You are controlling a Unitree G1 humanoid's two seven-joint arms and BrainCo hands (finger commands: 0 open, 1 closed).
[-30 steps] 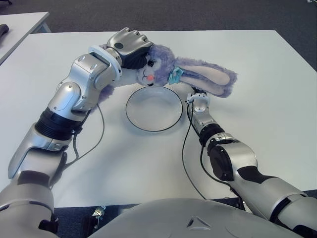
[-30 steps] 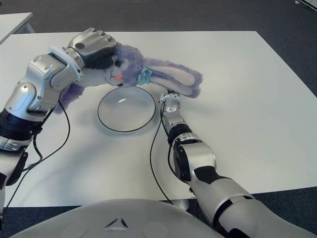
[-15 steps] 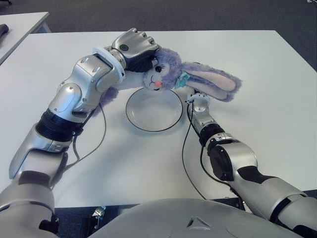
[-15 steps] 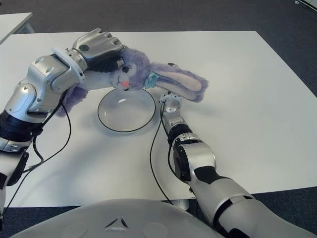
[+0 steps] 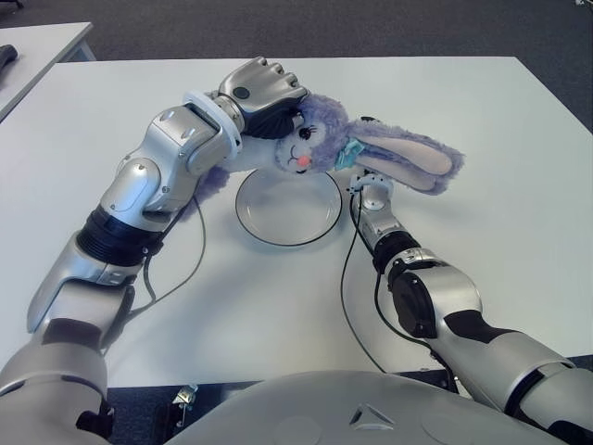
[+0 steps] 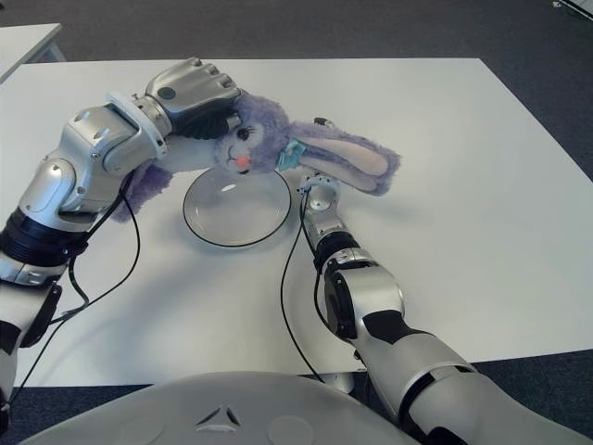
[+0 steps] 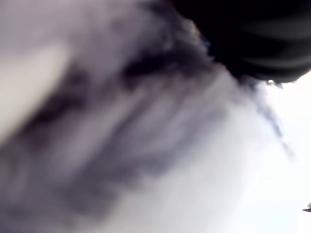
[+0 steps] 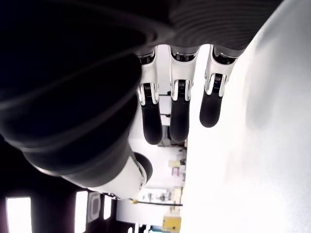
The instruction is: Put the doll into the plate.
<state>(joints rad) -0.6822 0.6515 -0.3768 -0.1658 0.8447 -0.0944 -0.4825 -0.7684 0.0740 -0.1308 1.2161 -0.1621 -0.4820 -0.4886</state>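
A purple plush rabbit doll (image 5: 320, 144) with long pink-lined ears (image 5: 412, 167) and a teal bow hangs over the far rim of the clear round plate (image 5: 288, 206). My left hand (image 5: 264, 93) is shut on the back of its head, holding it off the table; purple fur (image 7: 121, 126) fills the left wrist view. The ears reach right, over my right hand (image 5: 373, 193), which shows just right of the plate with its fingers (image 8: 179, 109) stretched out and holding nothing. The doll's body trails behind my left forearm (image 5: 176, 162).
The white table (image 5: 482, 120) stretches wide to the right and toward the front. Black cables (image 5: 347, 269) run from both wrists across the table in front of the plate. Another white table (image 5: 37, 46) stands at the far left.
My left hand has carried the doll to the right, so its face now hangs over the plate's far rim. The right hand has not moved.
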